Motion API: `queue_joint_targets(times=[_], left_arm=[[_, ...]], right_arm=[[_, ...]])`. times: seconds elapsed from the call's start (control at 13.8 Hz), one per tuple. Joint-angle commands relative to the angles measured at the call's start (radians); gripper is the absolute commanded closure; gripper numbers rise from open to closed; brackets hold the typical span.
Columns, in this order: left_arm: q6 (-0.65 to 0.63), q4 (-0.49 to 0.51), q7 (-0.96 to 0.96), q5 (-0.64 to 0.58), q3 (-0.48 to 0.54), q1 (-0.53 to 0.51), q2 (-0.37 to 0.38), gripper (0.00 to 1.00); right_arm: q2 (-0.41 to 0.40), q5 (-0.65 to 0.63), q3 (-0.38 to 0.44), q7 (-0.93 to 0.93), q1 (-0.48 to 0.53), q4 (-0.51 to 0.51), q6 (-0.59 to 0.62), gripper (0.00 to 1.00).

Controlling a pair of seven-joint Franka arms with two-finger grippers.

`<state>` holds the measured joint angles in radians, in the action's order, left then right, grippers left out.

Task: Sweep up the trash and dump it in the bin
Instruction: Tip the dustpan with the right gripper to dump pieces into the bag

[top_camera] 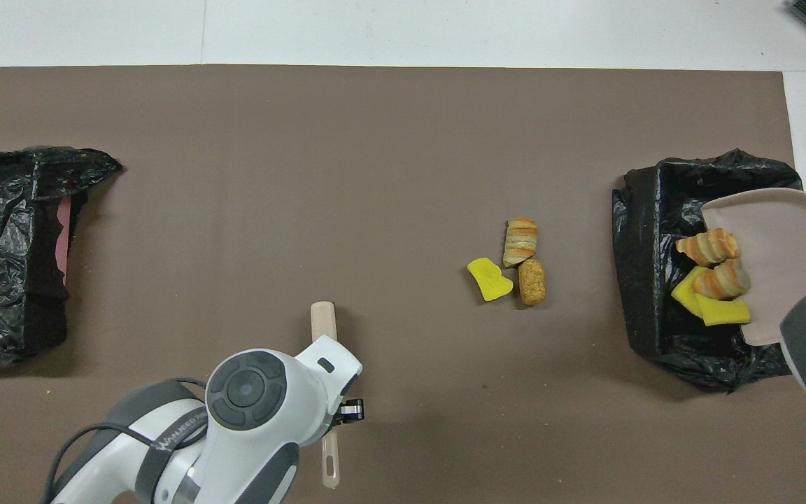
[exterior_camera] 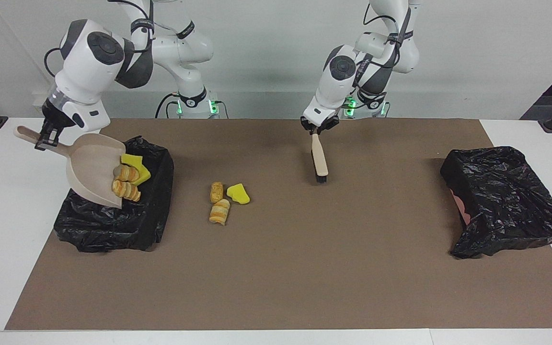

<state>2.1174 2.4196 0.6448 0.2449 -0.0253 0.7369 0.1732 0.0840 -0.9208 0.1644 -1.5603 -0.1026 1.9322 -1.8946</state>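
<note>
Beige plastic dustpan [exterior_camera: 91, 165] clamped in right gripper [exterior_camera: 46, 139], tilted over black-lined bin [exterior_camera: 113, 225] at right-arm table end; left gripper [exterior_camera: 315, 128] clamps wooden brush [exterior_camera: 319, 160] mid-mat.

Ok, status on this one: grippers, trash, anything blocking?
Right gripper shut on dustpan, tipped over bin. Left gripper shut on brush, low over mat. Three trash pieces unswept. Nothing blocking.
</note>
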Motion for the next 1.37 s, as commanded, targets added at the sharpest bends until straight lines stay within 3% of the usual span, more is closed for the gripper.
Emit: queue_joint_targets(times=[0.0, 0.14, 0.22, 0.29, 0.36, 0.58, 0.72, 1.01, 1.16, 1.3], left_arm=[[0.079, 0.069, 0.045, 0.013, 0.018, 0.058, 0.031, 1.0], [0.084, 0.07, 0.039, 0.013, 0.019, 0.056, 0.019, 1.0], [0.081, 0.07, 0.035, 0.014, 0.021, 0.05, 0.017, 0.66], [0.073, 0.062, 0.029, 0.013, 0.024, 0.045, 0.008, 0.01], [0.062, 0.047, 0.023, 0.013, 0.024, 0.032, -0.004, 0.0], [0.056, -0.008, -0.11, 0.011, 0.027, -0.091, -0.018, 0.0], [-0.012, -0.068, -0.189, -0.004, 0.027, -0.169, -0.023, 0.0], [-0.189, -0.282, -0.33, -0.117, 0.027, -0.327, -0.133, 0.0], [-0.235, -0.373, -0.387, -0.122, 0.027, -0.399, -0.172, 0.0], [-0.269, -0.439, -0.447, -0.125, 0.027, -0.473, -0.175, 0.0]], right_arm=[[0.01, -0.064, -0.073, 0.037, 0.0, -0.048, 0.115, 1.0], [0.008, -0.069, -0.173, 0.104, 0.001, -0.126, 0.28, 1.0], [0.011, -0.053, -0.218, 0.164, 0.001, -0.137, 0.351, 1.0], [0.017, -0.05, -0.258, 0.237, 0.001, -0.137, 0.411, 1.0], [0.02, -0.024, -0.294, 0.311, 0.003, -0.142, 0.464, 1.0], [0.023, 0.221, -0.313, 0.565, 0.003, -0.19, 0.549, 1.0], [0.025, 0.409, -0.339, 0.833, 0.003, -0.19, 0.549, 1.0], [0.025, 0.727, -0.393, 1.358, 0.0, -0.182, 0.441, 1.0], [-0.05, 0.776, -0.483, 1.628, -0.015, -0.19, 0.352, 1.0], [-0.192, 0.77, -0.625, 1.971, -0.022, -0.232, 0.261, 1.0]])
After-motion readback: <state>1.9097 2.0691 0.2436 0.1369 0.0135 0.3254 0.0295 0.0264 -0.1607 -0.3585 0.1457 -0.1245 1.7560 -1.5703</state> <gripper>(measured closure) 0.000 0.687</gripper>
